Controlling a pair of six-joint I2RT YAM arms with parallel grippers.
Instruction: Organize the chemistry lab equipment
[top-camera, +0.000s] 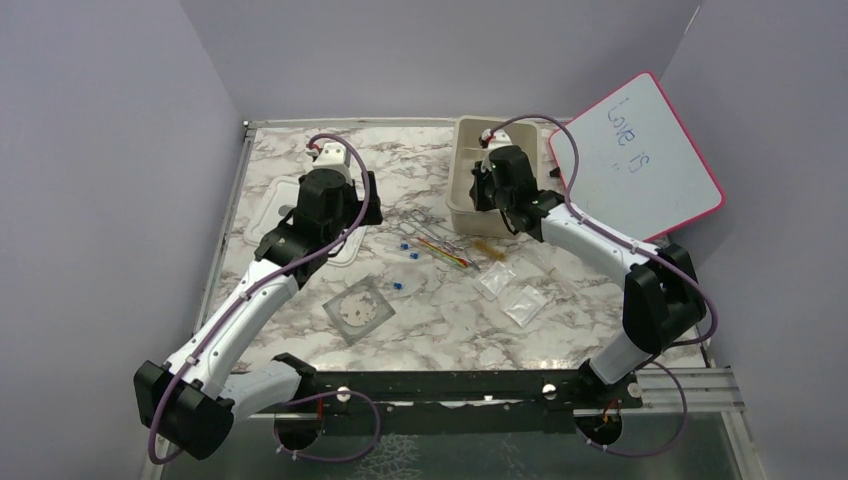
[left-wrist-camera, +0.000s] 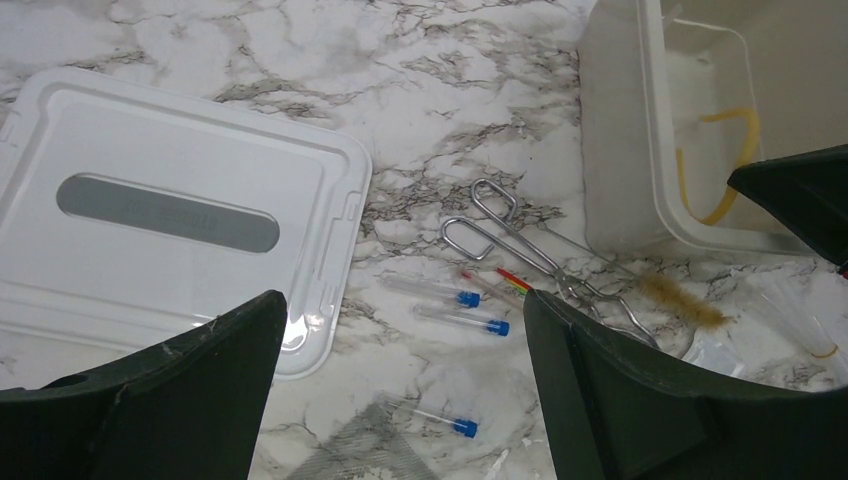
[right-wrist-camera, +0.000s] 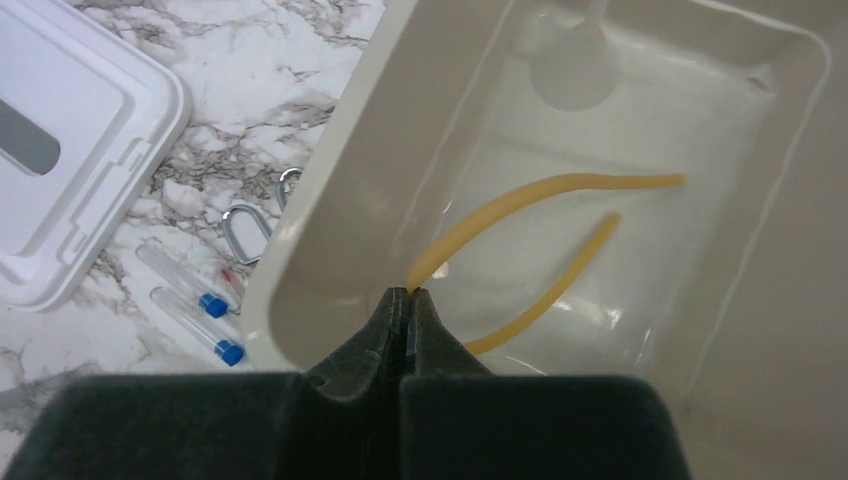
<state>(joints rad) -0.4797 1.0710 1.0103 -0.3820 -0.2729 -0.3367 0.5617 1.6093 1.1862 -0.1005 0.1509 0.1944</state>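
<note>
The right gripper is hanging inside the beige tub with its jaws pressed fully together. The amber rubber tube is curling away from just behind the tips, and I cannot tell whether its bend is being pinched or is merely lying on the tub floor. Either way the tube is sitting in the tub, which seems to be serving as the collecting place.

The left gripper is hovering wide open and holding nothing above the thin blue-capped clear tubes, probably lining up on one of them. Just beyond them, metal tongs, a tan-bristled brush and the coloured thin sticks are lying loose on the bench.

The white lid is lying flat to one side, leaving the tub open for loading. The clear plastic packets and the square wire gauze with a round white centre are waiting nearer the arm bases.

The pink-framed whiteboard is leaning by the right wall, and its handwriting is reading "Love is". The marks on the lid's grey panel are too faint to read.
</note>
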